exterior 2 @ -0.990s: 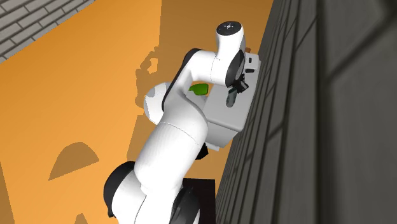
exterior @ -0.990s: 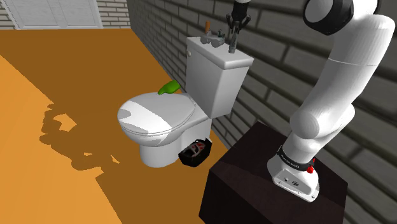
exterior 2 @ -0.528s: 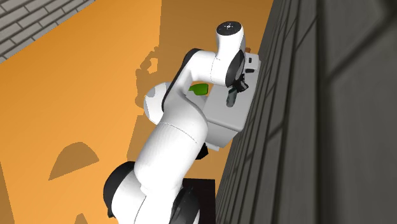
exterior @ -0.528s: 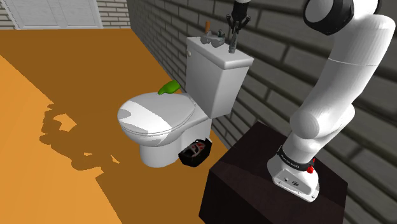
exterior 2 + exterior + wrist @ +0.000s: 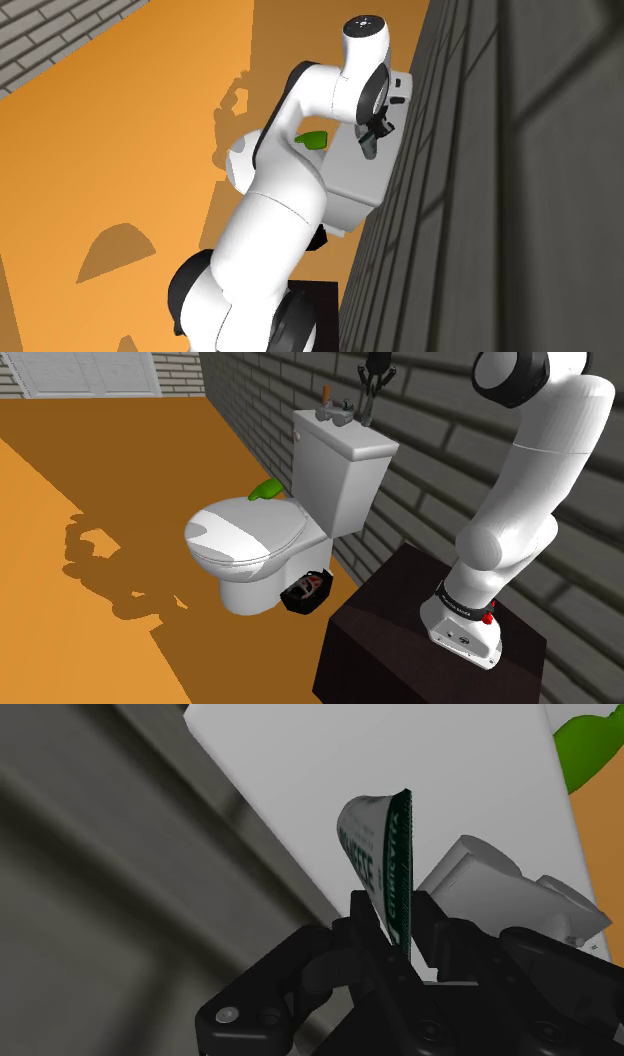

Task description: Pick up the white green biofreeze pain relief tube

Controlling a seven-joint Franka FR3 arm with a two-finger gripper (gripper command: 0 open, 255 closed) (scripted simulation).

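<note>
In the wrist view, the white tube (image 5: pixel 372 854) with dark green lettering and a dark green crimped edge stands upright between the two black fingers of my gripper (image 5: pixel 395 929), which is shut on it. In the shoulder view my gripper (image 5: pixel 368 414) hangs just above the white toilet tank lid (image 5: pixel 350 440), close to the brick wall. The second exterior view shows the gripper (image 5: pixel 372 143) over the tank beside the wall. Below the tube lies the white tank lid (image 5: pixel 420 754).
A grey object (image 5: pixel 343 412) and a small brown thing (image 5: pixel 324 394) sit on the lid beside the gripper. A green item (image 5: pixel 265 489) lies behind the toilet seat (image 5: pixel 245 530). A black basket (image 5: pixel 307 592) rests on the orange floor. The dark stand (image 5: pixel 400 652) is at lower right.
My gripper has risen a little above the tank lid with the tube between its fingers; the arm's upper joints shifted slightly upward.
</note>
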